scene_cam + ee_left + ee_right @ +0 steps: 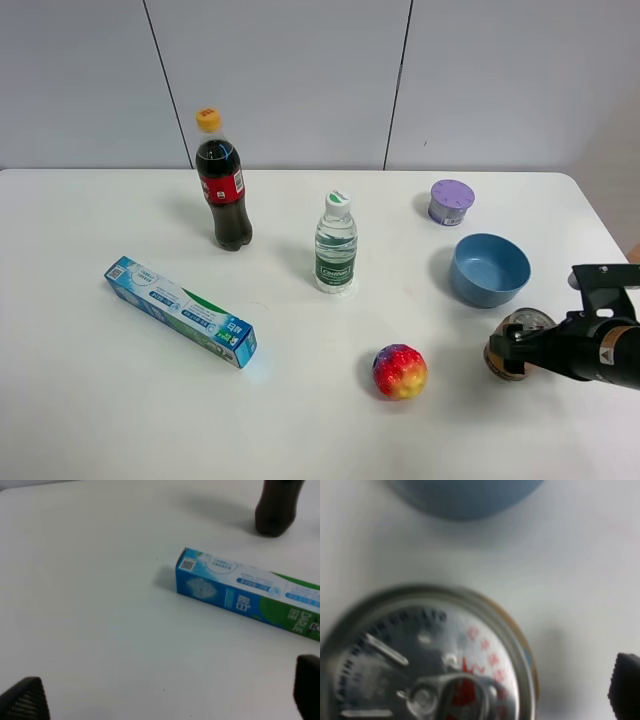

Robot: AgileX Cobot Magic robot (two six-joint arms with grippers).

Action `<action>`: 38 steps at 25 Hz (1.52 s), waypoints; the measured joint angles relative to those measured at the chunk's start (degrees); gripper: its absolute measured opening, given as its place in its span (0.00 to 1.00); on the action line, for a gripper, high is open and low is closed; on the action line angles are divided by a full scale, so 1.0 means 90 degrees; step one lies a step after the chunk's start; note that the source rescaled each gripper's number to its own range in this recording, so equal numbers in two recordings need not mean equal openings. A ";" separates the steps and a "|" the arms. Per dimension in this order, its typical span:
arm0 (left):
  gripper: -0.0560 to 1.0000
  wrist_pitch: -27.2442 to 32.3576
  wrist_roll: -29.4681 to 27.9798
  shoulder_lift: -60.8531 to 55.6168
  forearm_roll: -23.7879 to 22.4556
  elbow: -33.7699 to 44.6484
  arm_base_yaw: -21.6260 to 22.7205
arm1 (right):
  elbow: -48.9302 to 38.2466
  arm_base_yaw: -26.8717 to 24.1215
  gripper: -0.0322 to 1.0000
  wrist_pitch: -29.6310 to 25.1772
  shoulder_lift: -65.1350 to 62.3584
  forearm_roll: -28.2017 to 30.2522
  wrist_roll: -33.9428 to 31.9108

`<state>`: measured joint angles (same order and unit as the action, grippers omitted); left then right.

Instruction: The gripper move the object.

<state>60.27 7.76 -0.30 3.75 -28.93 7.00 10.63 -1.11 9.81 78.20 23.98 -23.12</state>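
Can (527, 323) stands upright near the right end of the white table (300, 430) in the high view, just on the camera's side of a blue bowl (490, 268); the right gripper (503, 357) extends in from the right edge, its dark tip level with the can's side, though contact cannot be judged from here. Elsewhere on the table are a lilac-lidded tub (451, 202), a water bottle (336, 245), a cola bottle (220, 185), a toothpaste box (180, 313) lying flat, and a rainbow ball (400, 371) near the can; pale wall panels stand behind.

Left wrist view: the left gripper (165, 697) shows only two fingertips, spread wide with bare table between; the box's end (240, 595) and the cola bottle's dark base (275, 515) lie beyond.

Right wrist view (blurred): the can's silver pull-tab top (427, 665) with red marks fills the lower left of the frame, the bowl's edge (465, 495) beyond; one dark finger (626, 687) stands apart from the can, white table between them, so the jaws are spread, not clamped; the other finger is hidden.
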 joint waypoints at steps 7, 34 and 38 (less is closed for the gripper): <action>1.00 0.0000 0.0000 0.0000 0.0000 0.0000 0.0000 | 0.0975 0.0222 1.00 -0.1851 -0.1236 -0.0006 -0.0005; 1.00 0.0000 0.0000 0.0000 0.0000 0.0000 0.0000 | 0.6181 0.0439 1.00 -0.8810 -0.2818 -0.1757 0.3484; 1.00 0.0000 0.0000 0.0000 0.0000 0.0000 0.0000 | 0.6174 0.0228 1.00 -0.8815 -0.3352 -0.2017 0.3502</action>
<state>60.27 7.76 -0.30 3.75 -28.93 7.00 66.20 0.95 -69.52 48.03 5.83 8.39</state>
